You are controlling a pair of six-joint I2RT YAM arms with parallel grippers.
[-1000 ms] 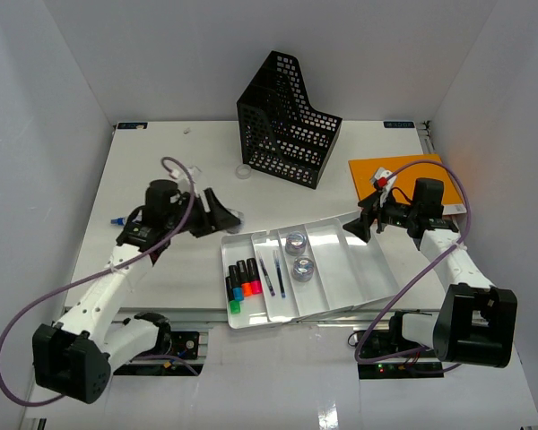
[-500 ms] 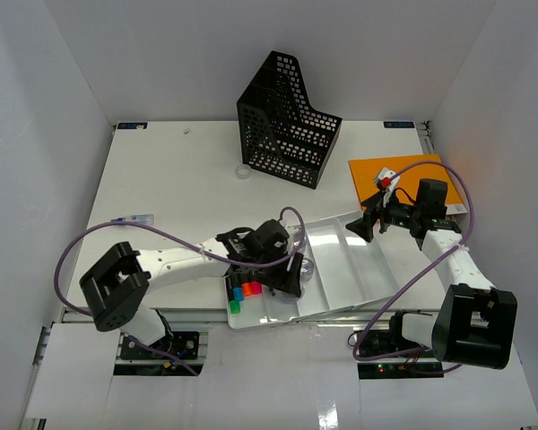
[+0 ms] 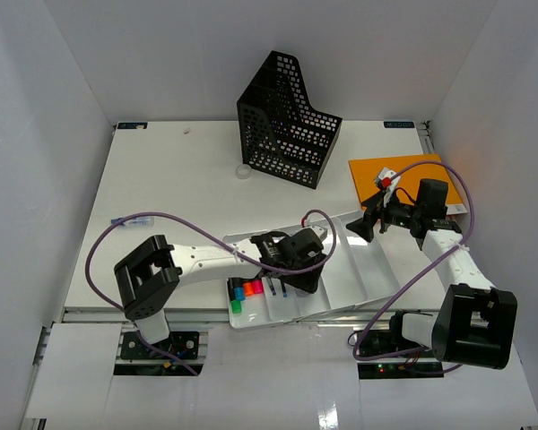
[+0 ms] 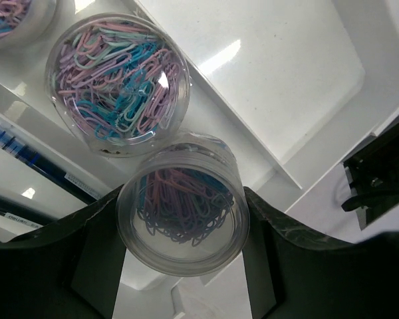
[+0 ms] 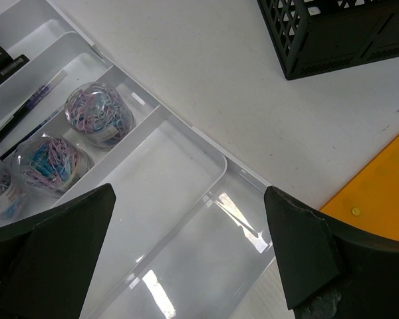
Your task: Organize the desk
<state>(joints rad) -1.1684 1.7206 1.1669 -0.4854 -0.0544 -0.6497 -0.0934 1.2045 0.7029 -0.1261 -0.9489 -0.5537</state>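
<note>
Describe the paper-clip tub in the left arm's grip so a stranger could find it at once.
Start at the white compartmented tray at the near edge of the desk. One compartment holds clear round tubs of pastel paper clips. The wanted tub is the one clamped between the left arm's black fingers; its two neighbours sit free.

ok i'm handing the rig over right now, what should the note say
Left gripper: shut on a tub of paper clips, held over the tray, near two more tubs lying in it.
Right gripper: open, empty, hovering over the tray's right end.
Done: markers and two tubs are in the tray.
Left: set the held tub down. The orange folder, a small ring by the black file holder and a small item at the desk's left edge lie loose.
</note>
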